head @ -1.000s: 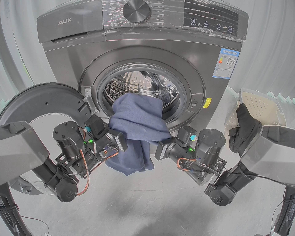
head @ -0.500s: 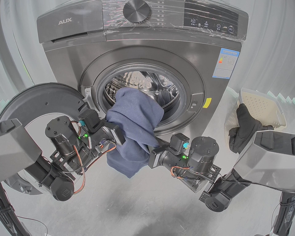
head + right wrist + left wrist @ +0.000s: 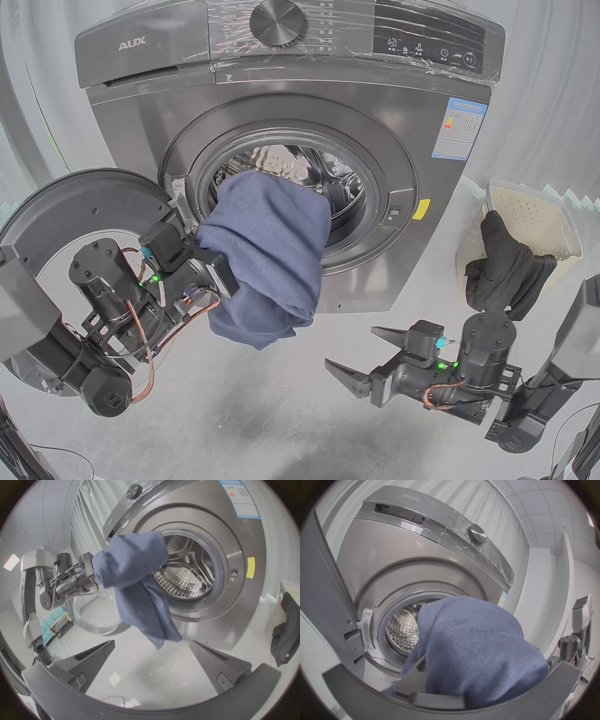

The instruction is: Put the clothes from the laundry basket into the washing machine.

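Left gripper [image 3: 434, 695], jaws closed on the blue garment [image 3: 269, 250], holds it at the washing machine [image 3: 156, 119] opening. Right gripper [image 3: 351, 349]: jaws wide apart, empty.

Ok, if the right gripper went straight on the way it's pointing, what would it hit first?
Probably the hanging tail of the blue cloth, dead ahead of the right gripper; the washer lies behind it. Depth is unclear, so it might pass just under.
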Robot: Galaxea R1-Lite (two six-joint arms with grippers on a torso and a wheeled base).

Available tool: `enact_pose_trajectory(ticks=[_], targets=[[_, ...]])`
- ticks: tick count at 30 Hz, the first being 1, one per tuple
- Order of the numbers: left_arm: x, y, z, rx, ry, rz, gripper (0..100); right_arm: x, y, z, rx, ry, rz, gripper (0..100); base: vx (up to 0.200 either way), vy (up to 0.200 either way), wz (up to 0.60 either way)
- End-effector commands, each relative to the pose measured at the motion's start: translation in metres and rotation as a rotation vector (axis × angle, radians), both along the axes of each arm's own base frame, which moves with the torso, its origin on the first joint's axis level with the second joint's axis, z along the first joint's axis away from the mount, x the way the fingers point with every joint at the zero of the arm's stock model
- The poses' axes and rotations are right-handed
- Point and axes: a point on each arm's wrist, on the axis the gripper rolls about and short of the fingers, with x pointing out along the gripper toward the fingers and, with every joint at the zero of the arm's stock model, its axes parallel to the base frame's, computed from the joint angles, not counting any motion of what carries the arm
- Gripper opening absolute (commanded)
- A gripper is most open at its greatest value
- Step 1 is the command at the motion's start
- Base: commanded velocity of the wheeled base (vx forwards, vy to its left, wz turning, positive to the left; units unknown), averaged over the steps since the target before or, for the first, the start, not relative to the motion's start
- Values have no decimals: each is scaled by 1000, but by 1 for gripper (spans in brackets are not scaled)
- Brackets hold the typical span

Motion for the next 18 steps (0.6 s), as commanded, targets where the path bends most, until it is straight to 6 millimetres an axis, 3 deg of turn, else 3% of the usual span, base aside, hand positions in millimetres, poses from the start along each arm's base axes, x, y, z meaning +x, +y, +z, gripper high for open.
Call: enact_pose_trajectory(ticks=[1,7,18], targets=[[-26,13,4,11,15,-12,0,-8,-39,19,18,-40,-72,100,0,0,0],[-33,16,-12,57,71,-13,0,-6,-51,16,1,-28,-109,100,0,0,0],[-28,12,-31,129,113,-3,0,-8,-50,17,6,-28,-99,100,0,0,0]])
